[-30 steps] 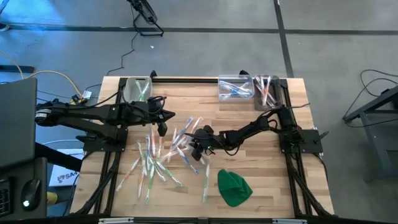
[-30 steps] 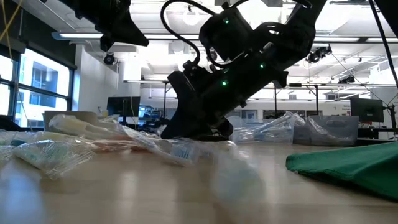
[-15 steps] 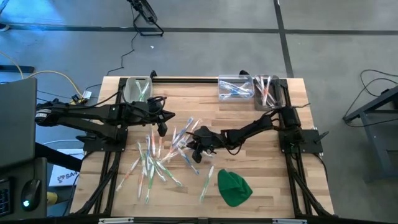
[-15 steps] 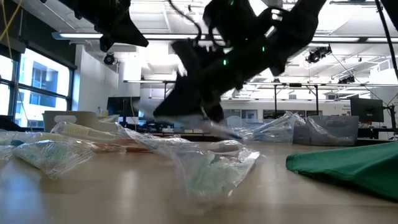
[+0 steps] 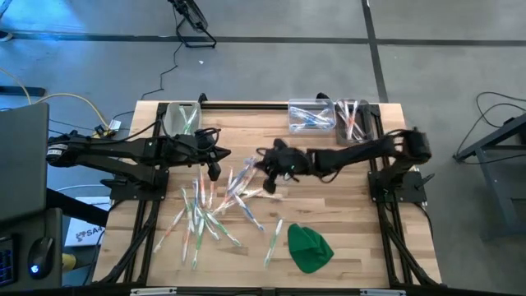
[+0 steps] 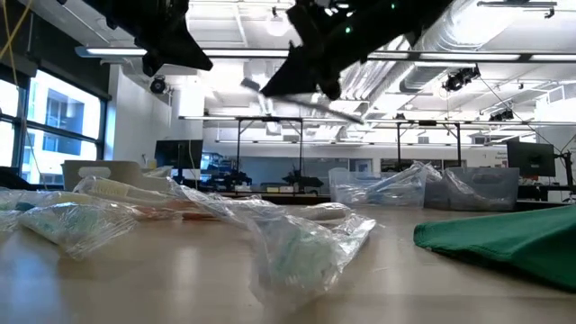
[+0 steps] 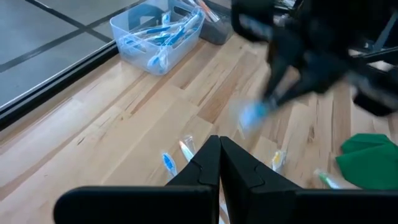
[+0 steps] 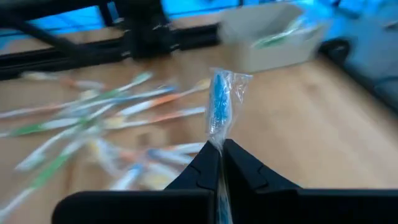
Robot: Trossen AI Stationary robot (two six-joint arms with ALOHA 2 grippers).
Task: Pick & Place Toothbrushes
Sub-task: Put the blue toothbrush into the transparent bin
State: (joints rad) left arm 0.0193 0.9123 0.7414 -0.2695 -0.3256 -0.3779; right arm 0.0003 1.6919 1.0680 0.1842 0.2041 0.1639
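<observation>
I'm seeing a blue wrapped toothbrush [image 8: 219, 106] hanging pinched in my right hand [image 5: 271, 168], lifted above the toothbrushes [image 5: 209, 210] lying scattered below it.
</observation>
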